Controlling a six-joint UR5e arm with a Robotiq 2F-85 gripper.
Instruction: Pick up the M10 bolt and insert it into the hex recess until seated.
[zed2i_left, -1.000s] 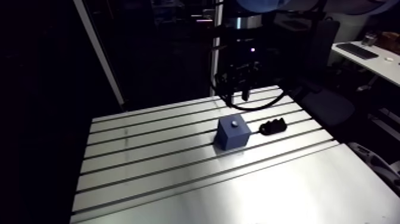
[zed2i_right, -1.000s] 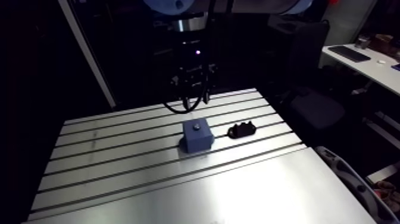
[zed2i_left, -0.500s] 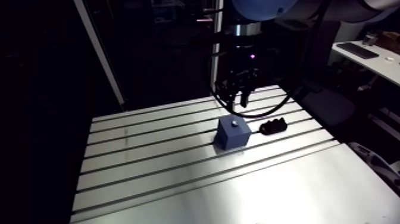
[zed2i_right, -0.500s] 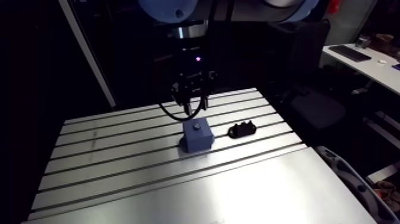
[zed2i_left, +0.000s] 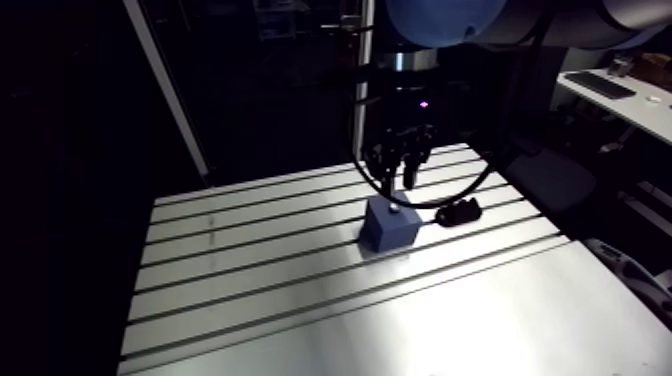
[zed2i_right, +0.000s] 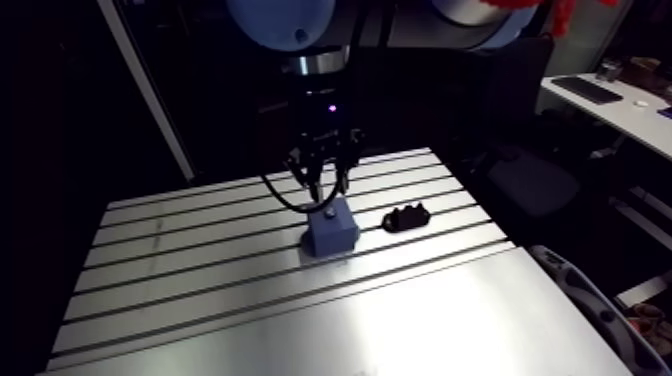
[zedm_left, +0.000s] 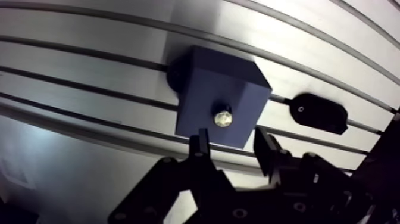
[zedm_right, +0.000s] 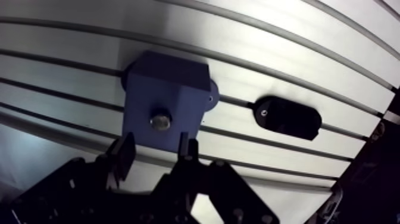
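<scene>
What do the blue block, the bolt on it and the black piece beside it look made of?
Blue block: matte, uniform colour, probably plastic, maybe printed. Bolt: bright metal, it glints. Black piece: smooth, slight sheen, plastic or coated metal; cannot tell which.

Item: one arm (zed2i_left: 440, 15), light-blue joint caps, reaching in from above. Its wrist (zed2i_left: 405, 100) is hanging roughly vertical, a small violet light glowing on it. The gripper (zedm_left: 232, 142) is pointing downward; its two black fingers (zedm_left: 199, 152) are standing apart, holding nothing.
</scene>
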